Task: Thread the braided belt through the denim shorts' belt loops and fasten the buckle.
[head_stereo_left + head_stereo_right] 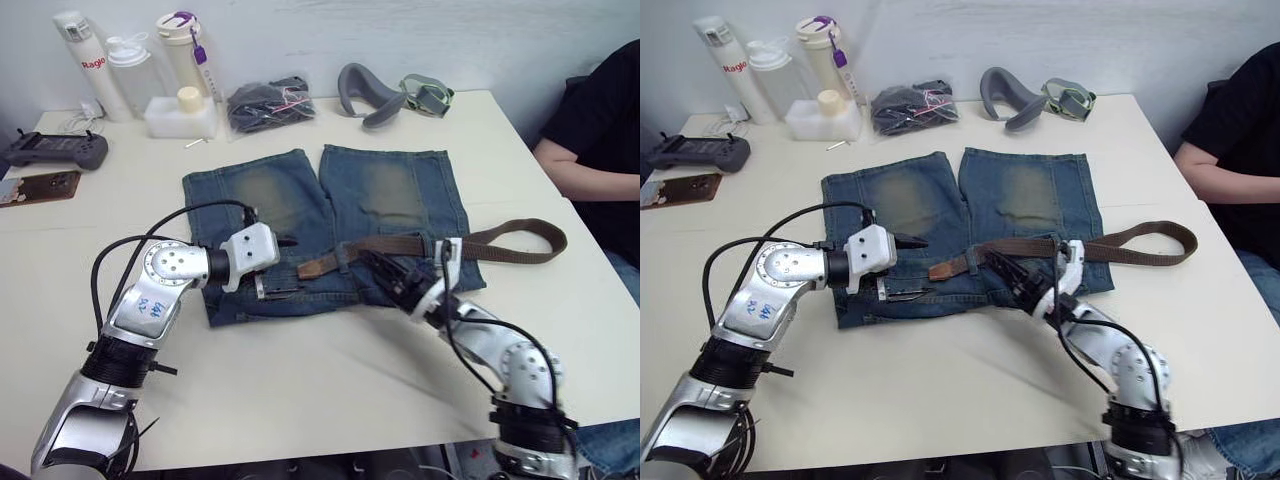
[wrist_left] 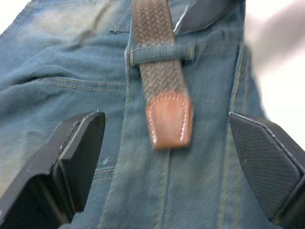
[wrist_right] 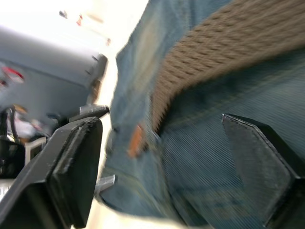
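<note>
The threading step appears to be in hand: the long dark brown braided belt (image 1: 430, 243) lies across the waistband of the blue denim shorts with faded yellowish patches (image 1: 330, 215), and its lighter tan leather tip (image 2: 167, 119) has already passed under one short blue denim belt loop (image 2: 159, 54), ending just beyond it. In the left wrist view that tip sits between the left gripper's (image 2: 167, 157) two black fingers, which stand wide apart and touch neither belt nor cloth; the tip lies ahead of them, nearer the middle of the gap than either finger. The right gripper (image 3: 162, 162) hovers over the waistband with its fingers likewise spread, the woven strap running across just ahead of them and not clamped. The next move probably calls for the left fingers to close on the tan tip and draw it along the waistband toward the next loop, while the right feeds slack. The belt looks flat and pliable, its woven texture plain; the remainder curls in a loop on the pale table (image 1: 330, 390) beyond the shorts' edge, on the right arm's side. The buckle cannot be made out.
</note>
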Robot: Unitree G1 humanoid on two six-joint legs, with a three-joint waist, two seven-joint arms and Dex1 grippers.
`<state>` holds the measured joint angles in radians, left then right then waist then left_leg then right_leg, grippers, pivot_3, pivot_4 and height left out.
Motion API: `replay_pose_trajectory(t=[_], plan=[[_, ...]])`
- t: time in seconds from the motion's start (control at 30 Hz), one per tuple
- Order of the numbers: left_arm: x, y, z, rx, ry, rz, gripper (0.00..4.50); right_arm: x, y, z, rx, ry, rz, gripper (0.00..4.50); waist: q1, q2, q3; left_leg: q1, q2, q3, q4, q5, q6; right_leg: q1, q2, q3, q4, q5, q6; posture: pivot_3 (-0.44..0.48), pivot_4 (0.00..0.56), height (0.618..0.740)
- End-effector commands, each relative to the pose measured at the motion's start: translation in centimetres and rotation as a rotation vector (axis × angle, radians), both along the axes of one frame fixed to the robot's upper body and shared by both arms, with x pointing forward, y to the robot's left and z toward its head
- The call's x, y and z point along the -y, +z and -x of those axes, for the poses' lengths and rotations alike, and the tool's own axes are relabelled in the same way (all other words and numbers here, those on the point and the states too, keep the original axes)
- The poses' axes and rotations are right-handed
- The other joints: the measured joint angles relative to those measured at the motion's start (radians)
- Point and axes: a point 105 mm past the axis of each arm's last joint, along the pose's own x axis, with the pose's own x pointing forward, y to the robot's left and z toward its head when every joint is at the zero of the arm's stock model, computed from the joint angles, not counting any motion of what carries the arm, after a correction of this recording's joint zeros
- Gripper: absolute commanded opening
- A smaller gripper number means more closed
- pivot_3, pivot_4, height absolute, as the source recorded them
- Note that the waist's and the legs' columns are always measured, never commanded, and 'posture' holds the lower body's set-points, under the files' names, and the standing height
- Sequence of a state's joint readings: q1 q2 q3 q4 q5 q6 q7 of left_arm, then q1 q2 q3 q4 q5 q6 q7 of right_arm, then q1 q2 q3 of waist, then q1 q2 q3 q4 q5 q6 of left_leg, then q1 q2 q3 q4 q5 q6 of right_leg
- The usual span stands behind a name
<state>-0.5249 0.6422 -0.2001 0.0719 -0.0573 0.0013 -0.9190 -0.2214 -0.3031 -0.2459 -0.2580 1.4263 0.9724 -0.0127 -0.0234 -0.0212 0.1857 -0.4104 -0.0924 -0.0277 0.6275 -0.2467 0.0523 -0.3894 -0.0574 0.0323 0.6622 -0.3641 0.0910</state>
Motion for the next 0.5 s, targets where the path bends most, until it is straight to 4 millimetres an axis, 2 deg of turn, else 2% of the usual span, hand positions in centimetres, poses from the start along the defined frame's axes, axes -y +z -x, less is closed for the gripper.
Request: replay_pose_trajectory(t=[0.03,0.2,0.5], plan=[[0.3,0.4,-0.7,0.129,-0.019,-0.037,4.50,-0.1,2.5,1.5,0.104,0.089,0.013,3.99,-0.003,0.000,0.000,0.000,0.000,0.000,0.000,-0.001,0.002,0.000,0.000,0.000,0.000,0.000,0.000,0.000,0.150,0.740],[1.0,-0.5,-1.7,0.170,-0.006,-0.060,4.50,0.4,2.8,1.1,0.121,0.076,0.054,3.99,-0.001,0.000,0.000,-0.001,0.000,0.000,0.000,-0.001,0.003,-0.001,0.000,0.000,0.000,0.000,0.000,0.000,0.150,0.740],[2.7,0.5,-2.6,0.207,0.000,0.019,4.50,1.4,2.3,0.6,0.120,0.030,0.106,3.99,0.002,0.000,0.000,-0.003,0.000,0.000,0.003,0.000,0.002,-0.001,0.000,0.000,0.001,0.000,0.000,0.000,0.150,0.740]])
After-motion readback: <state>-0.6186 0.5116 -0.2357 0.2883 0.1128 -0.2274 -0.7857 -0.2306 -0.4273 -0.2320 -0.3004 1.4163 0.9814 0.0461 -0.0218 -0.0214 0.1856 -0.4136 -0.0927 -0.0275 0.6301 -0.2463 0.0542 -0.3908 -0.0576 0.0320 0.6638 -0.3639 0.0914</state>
